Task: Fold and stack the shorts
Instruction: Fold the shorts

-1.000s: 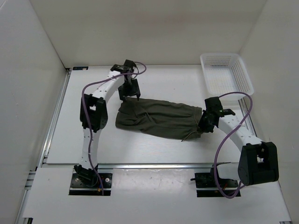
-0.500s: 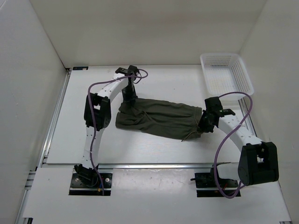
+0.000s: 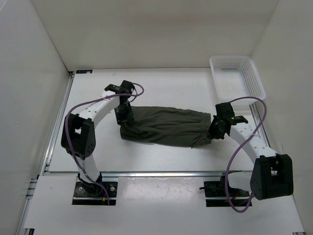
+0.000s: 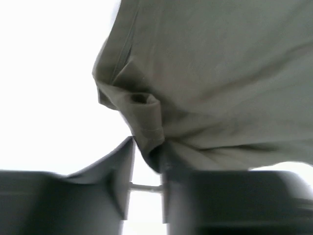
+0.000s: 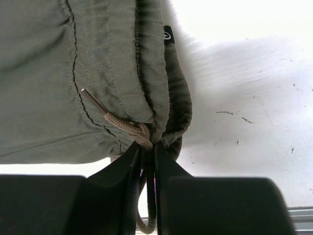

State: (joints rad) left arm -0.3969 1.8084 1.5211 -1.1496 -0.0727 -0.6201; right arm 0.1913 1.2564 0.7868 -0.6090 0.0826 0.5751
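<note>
The dark olive-green shorts (image 3: 166, 125) lie stretched sideways across the middle of the table. My left gripper (image 3: 123, 113) is at their left end. In the left wrist view a bunched hem corner (image 4: 146, 120) sits pinched between the tips of my left gripper (image 4: 148, 149). My right gripper (image 3: 215, 129) is at the right end. In the right wrist view my right gripper (image 5: 147, 147) is shut on the waistband (image 5: 146, 73), right at the knot of the tan drawstring (image 5: 115, 122); a loop of cord hangs down between the fingers.
A white mesh basket (image 3: 230, 58) stands at the back right corner of the table. White walls enclose the left, back and right sides. A metal rail runs along the near edge, by the arm bases.
My left gripper came from the shorts' back-left corner, moved left and nearer, and closed on the hem. Its elbow swung out to the left. The right gripper kept its grip.
</note>
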